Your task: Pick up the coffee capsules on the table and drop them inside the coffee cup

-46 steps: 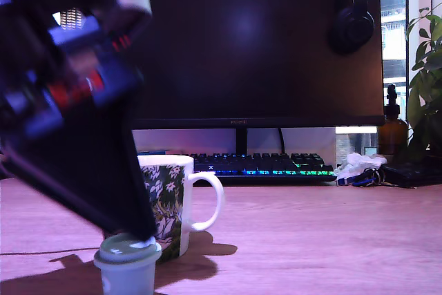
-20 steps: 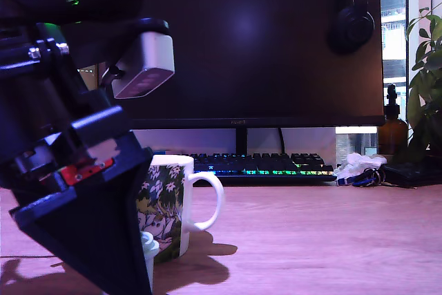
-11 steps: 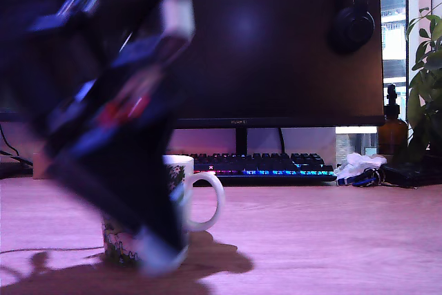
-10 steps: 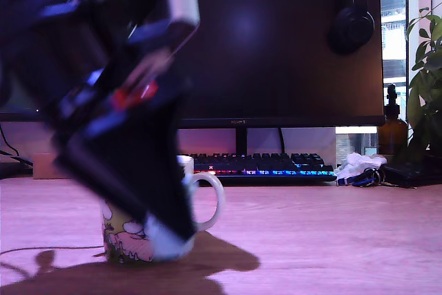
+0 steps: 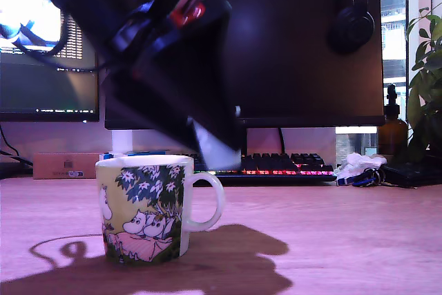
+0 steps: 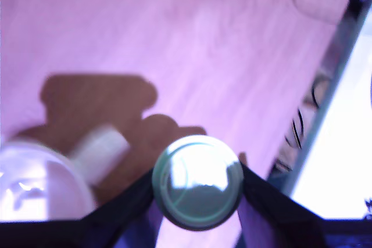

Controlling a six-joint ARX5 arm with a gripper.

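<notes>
The coffee cup [image 5: 145, 208], a pale yellowish mug with cartoon figures and a white handle, stands on the wood-grain table [image 5: 345, 240]. My gripper [image 5: 215, 148] hangs blurred above the cup, just past its handle side toward the exterior view's right. It is shut on a pale blue-grey coffee capsule [image 6: 197, 181], whose round rim faces the wrist camera between the two black fingers [image 6: 125, 201]. In the wrist view the cup's rim [image 6: 35, 187] and blurred handle lie below and to one side of the capsule. No other capsule shows.
A large dark monitor [image 5: 304, 46] with headphones [image 5: 352, 22] hung on it and a backlit keyboard [image 5: 283, 165] stand behind the cup. A brown bottle [image 5: 392, 132], a plant [image 5: 428, 81] and keys with tissue [image 5: 359, 169] are at the exterior view's right.
The arm has risen from table level beside the cup, taking the capsule up with it. It now sits above the cup's rim and further toward the exterior view's right.
</notes>
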